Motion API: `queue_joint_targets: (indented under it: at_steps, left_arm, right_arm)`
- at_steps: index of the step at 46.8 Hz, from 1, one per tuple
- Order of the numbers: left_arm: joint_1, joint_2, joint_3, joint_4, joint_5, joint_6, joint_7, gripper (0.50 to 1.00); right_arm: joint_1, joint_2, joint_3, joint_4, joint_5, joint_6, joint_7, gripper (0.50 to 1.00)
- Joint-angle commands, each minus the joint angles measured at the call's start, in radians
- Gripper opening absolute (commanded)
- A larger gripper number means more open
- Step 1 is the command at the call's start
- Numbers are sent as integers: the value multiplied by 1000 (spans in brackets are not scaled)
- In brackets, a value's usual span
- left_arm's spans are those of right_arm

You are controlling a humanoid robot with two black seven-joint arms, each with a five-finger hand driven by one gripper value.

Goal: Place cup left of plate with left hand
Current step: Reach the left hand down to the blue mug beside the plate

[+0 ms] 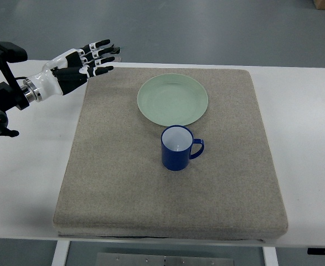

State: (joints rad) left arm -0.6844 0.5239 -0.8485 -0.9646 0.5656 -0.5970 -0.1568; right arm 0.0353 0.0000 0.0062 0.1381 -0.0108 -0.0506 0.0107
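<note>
Left hand (90, 60) moving above the far-left corner of the grey mat (96, 183), fingers stretched out and slightly fanned, gripping nothing. Fingertips aimed toward the picture's right, along the mat's far edge. Arm entering from the left edge over the white bench (24, 183). No right hand anywhere in view, so only the left one available for the reach.

Blue cup (176, 148) well apart from the hand: off to the hand's right and a good way nearer the robot, roughly on a diagonal down and across the mat. Standing upright, mouth open upward, white inside, apparently empty. Long axis vertical, so seen almost end-on from above. Handle sticking out on the side away from the hand, pointing to the picture's right and a touch toward the far side. Plain round wall therefore facing the hand, free for a side grasp without the handle getting in the way.

Green plate (173, 100) lying flat between the hand's line of pointing and the cup, to the hand's right and slightly nearer; cup just beside the plate's near rim, possibly overlapping it in this view, contact not certain. Bare mat between hand and plate; likely target the cup, still some way from the hand.

Judged stage: approach already begun, cup untouched. Likely need: a sweep right and toward the robot, skirting the plate's near-left rim.
</note>
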Motion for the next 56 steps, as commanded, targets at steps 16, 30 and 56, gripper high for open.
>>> queue_joint_targets:
  at_steps: [16, 30, 56]
  left_arm:
    - [94, -56, 20, -132, 235, -1, -43, 996]
    - [112, -154, 48, -126, 335, 3, -63, 996]
    - [106, -303, 92, -14, 358, 36, -46, 996]
  right_arm:
    - [0, 0, 0, 0, 0, 0, 0, 934]
    - [0, 0, 0, 0, 0, 0, 0, 934]
    - [0, 0, 0, 0, 0, 0, 0, 934]
